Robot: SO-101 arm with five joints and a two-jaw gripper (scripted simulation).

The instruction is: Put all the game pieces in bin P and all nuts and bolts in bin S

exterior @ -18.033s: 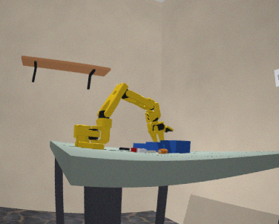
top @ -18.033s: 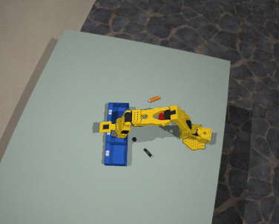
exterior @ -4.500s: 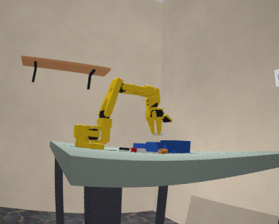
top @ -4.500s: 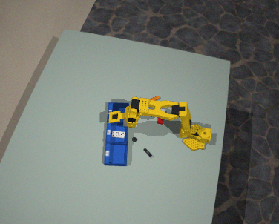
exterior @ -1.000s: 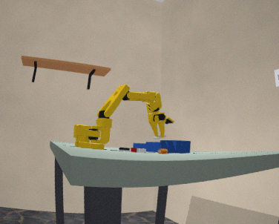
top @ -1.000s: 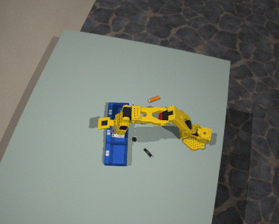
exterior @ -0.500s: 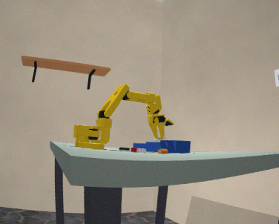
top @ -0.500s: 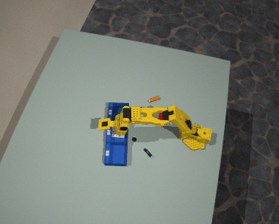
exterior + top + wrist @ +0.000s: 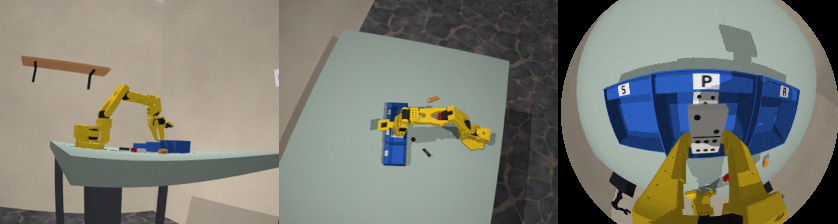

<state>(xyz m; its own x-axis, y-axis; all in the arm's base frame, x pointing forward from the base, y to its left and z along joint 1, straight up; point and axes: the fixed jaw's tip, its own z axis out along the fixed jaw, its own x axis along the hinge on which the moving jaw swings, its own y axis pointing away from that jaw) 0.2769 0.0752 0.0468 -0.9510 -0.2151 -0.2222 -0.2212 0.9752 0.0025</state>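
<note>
My gripper is shut on a grey-white domino with black dots, held over the middle bin. The bin marked P is blue; another white domino shows inside it beyond the held one, partly hidden by it. The bin marked S adjoins it and shows nothing inside. A small dark round piece lies on the table beside the bins; I cannot tell what it is.
The bin marked R adjoins P on the other side. An orange cylinder and a black oblong item lie on the table. A red item lies under the arm.
</note>
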